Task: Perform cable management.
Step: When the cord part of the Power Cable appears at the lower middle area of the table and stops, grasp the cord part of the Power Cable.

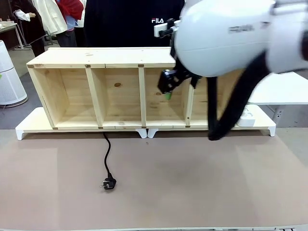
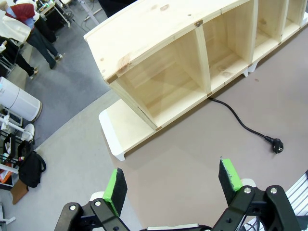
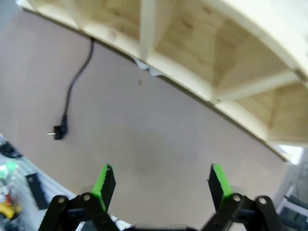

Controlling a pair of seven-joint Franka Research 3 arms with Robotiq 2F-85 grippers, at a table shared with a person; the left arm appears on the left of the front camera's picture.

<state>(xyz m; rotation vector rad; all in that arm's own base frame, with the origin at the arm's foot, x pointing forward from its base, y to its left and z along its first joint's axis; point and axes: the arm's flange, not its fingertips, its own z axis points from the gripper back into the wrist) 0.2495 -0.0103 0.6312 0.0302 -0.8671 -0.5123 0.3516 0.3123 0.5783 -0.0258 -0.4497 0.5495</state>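
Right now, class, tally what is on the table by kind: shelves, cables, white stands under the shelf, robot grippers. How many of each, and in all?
Wooden shelf: 1
Black cable: 1
White stands: 2
Grippers: 2, left gripper and right gripper
Total: 6

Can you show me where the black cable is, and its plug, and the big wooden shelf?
cable [image 1: 108, 153]: front view, on the middle of the thin black cord.
plug [image 1: 109, 184]: front view, on its round black body.
wooden shelf [image 1: 101, 57]: front view, on its top board.
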